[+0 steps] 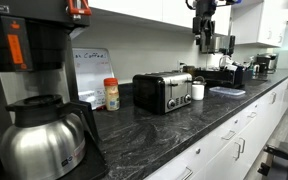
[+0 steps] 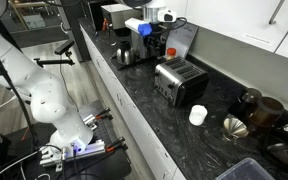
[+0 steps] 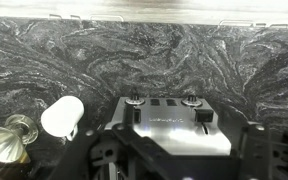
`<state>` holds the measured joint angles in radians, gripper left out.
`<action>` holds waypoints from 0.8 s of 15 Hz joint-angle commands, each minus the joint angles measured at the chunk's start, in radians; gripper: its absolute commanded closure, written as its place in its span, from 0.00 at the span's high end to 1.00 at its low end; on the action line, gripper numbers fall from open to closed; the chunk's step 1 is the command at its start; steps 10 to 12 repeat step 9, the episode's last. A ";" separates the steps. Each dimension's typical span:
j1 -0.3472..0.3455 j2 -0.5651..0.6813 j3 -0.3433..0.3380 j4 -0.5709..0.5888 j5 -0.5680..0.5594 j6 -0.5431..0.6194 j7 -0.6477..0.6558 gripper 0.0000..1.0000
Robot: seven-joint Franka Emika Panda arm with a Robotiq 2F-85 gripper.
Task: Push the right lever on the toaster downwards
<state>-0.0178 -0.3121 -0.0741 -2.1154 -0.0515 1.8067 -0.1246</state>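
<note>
The wide boxy toaster with shiny chrome front and top and black ends (image 1: 162,92) stands on the dark marbled stone tabletop (image 1: 184,140), near the back wall and about halfway along the counter. In the wrist view the toaster (image 3: 169,130) lies directly below the camera, and two small round knobs (image 3: 192,99) show at its edge toward the front of the counter (the levers themselves are too blurred to describe).

The fingers (image 3: 256,150) stand wide apart at the bottom of the wrist view, one on each side of the toaster's width. In an exterior view the fingers (image 1: 202,40) hang high above the tabletop, well apart from the toaster.

A small white mug (image 1: 197,91) stands just beside one end of the toaster, at the side of the toaster and not over its top. A small jar with a red lid (image 1: 111,93) stands on the opposite side, between the toaster and the big black coffee maker (image 1: 24,50) with its steel carafe (image 1: 39,140). Beyond the mug, in an exterior view, a metal funnel (image 2: 234,125) rests on the tabletop.
</note>
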 commanded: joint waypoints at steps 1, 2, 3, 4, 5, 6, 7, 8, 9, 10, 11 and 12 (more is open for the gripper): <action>0.002 -0.002 0.003 0.013 0.019 -0.035 -0.019 1.00; 0.001 -0.003 0.005 0.011 0.016 -0.030 -0.014 1.00; 0.001 -0.003 0.003 0.011 0.019 -0.031 -0.011 1.00; 0.001 -0.003 0.002 0.011 0.022 -0.030 -0.009 1.00; 0.001 -0.003 0.002 0.010 0.023 -0.029 -0.009 1.00; 0.000 -0.004 0.003 0.009 0.024 -0.018 -0.001 1.00; -0.003 0.001 0.008 0.013 0.016 -0.024 0.017 1.00; -0.004 0.005 0.009 0.018 0.012 -0.035 0.023 1.00; -0.002 0.001 0.008 0.003 0.007 -0.008 0.008 1.00; -0.002 0.001 0.008 0.003 0.007 -0.008 0.008 1.00; -0.002 0.001 0.008 0.003 0.007 -0.008 0.008 1.00; -0.002 0.001 0.008 0.003 0.007 -0.008 0.008 1.00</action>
